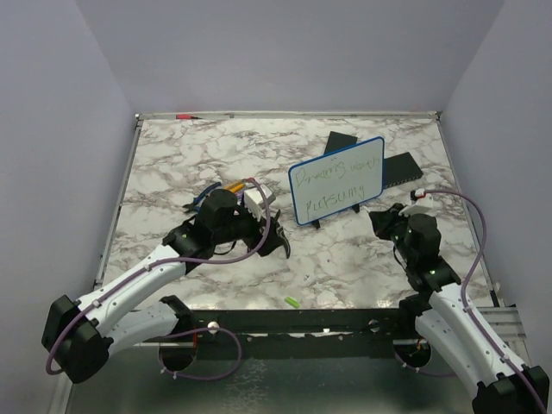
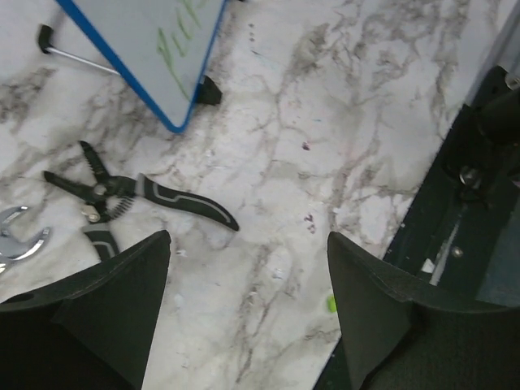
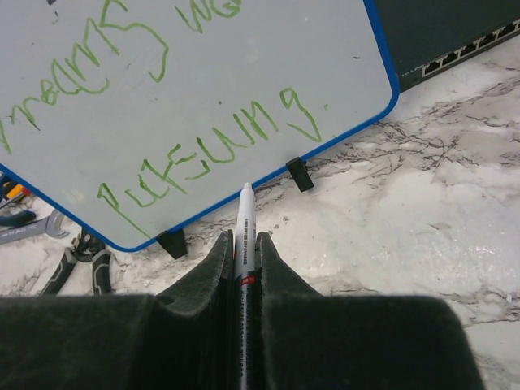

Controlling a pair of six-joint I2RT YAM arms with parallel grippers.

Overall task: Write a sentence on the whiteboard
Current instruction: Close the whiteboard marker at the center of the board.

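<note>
Pinching slim white marker (image 3: 246,210): right pincer (image 3: 244,240); left pincer (image 2: 248,244) spread; blue-framed whiteboard (image 3: 252,69), thin green sentence (image 3: 203,154).

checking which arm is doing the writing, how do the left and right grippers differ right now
The left gripper has its fingers spread wide; the right gripper has its fingers shut on a marker. The left gripper holds nothing and looks down on the marble table near the pliers; the right gripper points its marker toward the lower edge of the whiteboard. Both have dark fingers.
</note>
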